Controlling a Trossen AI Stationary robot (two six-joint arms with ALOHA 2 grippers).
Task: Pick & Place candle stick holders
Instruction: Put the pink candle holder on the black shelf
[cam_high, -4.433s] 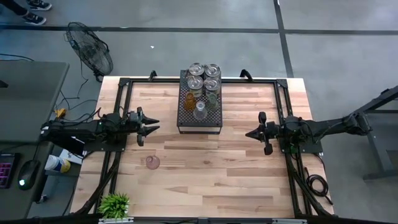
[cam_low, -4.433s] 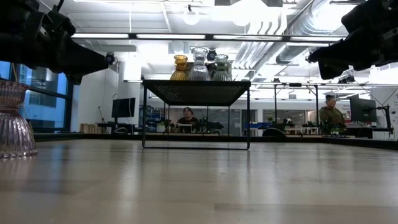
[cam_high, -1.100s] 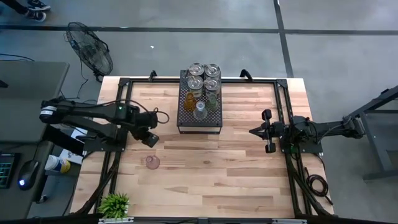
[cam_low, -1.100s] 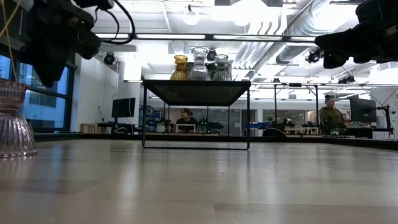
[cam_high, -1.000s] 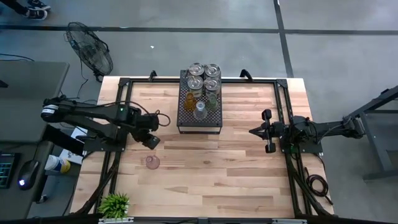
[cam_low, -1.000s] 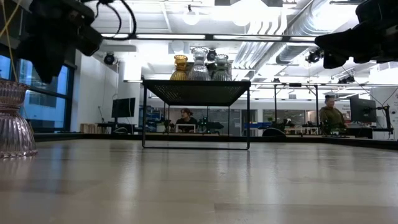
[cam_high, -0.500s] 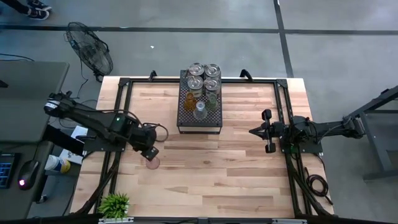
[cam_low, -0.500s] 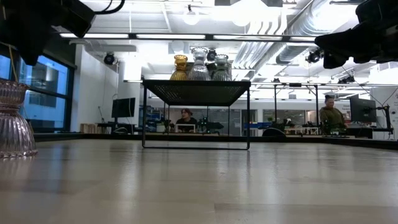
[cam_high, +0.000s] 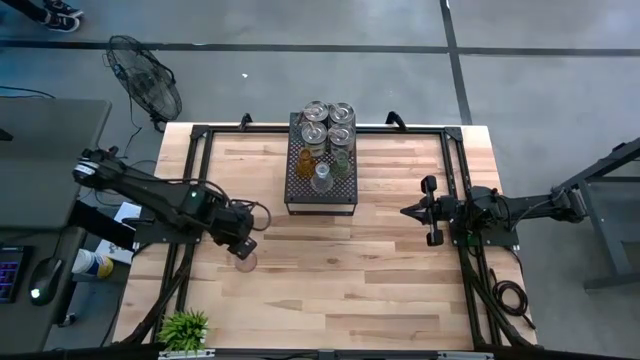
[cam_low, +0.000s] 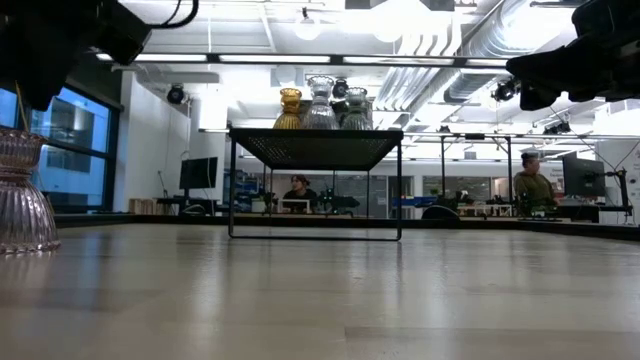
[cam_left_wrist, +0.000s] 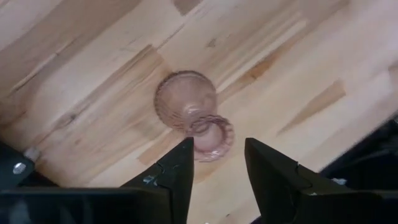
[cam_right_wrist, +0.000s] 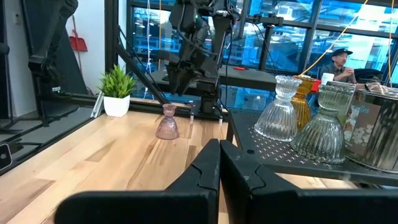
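Note:
A pinkish ribbed glass candle stick holder (cam_high: 245, 262) stands upright on its wide base on the wooden table, left of the middle; it also shows in the left wrist view (cam_left_wrist: 193, 115) and the low view (cam_low: 20, 200). My left gripper (cam_left_wrist: 217, 146) is open and points down just above it, one finger on either side of its top rim, not touching. Several other holders (cam_high: 325, 135), clear, silvery and one amber, stand on the black perforated tray (cam_high: 320, 195) at the far middle. My right gripper (cam_high: 405, 213) is shut and empty at the table's right.
A small green plant (cam_high: 185, 328) stands at the near left corner. Black frame rails (cam_high: 195, 170) run along the table's left, right and far sides. Bare wood lies between the tray and the near edge. People sit in the room beyond (cam_low: 533, 180).
My left gripper has gone toward the table's near edge and now hangs over the pinkish holder, fingers pointing down. The holder has stayed in place.

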